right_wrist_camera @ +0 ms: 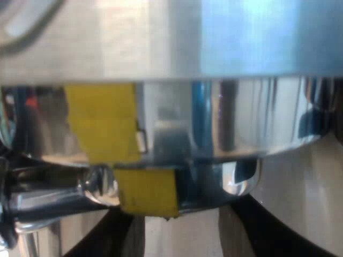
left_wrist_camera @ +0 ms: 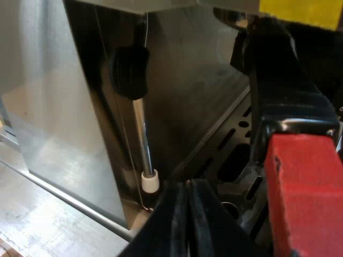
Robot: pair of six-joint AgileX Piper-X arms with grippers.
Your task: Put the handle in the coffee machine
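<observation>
Red-ended handle (left_wrist_camera: 284,101) juts out from under the espresso machine (left_wrist_camera: 59,107) front, above the slotted drip tray (left_wrist_camera: 236,134). A strip of yellow tape (left_wrist_camera: 300,10) sits at twelve o'clock over it, and the point where it joins the machine is cut off. Nearby, the steam wand (left_wrist_camera: 143,139) hangs from its black knob (left_wrist_camera: 128,72), its white tip (left_wrist_camera: 150,182) at six o'clock. A pale, brushed surface (left_wrist_camera: 32,230) runs along the machine's steel side; what lies beyond it is hard to make out. The left tool (left_wrist_camera: 187,187) hovers just beside the handle's red end, fingers pressed together on nothing. Seen close up, the metal holder (right_wrist_camera: 214,182), patched with yellow tape, sits at six o'clock against the machine's shiny ring (right_wrist_camera: 241,123). Whether it is locked in cannot be told. The right tool (right_wrist_camera: 177,225) hangs below it, fingers spread and gripping nothing.
</observation>
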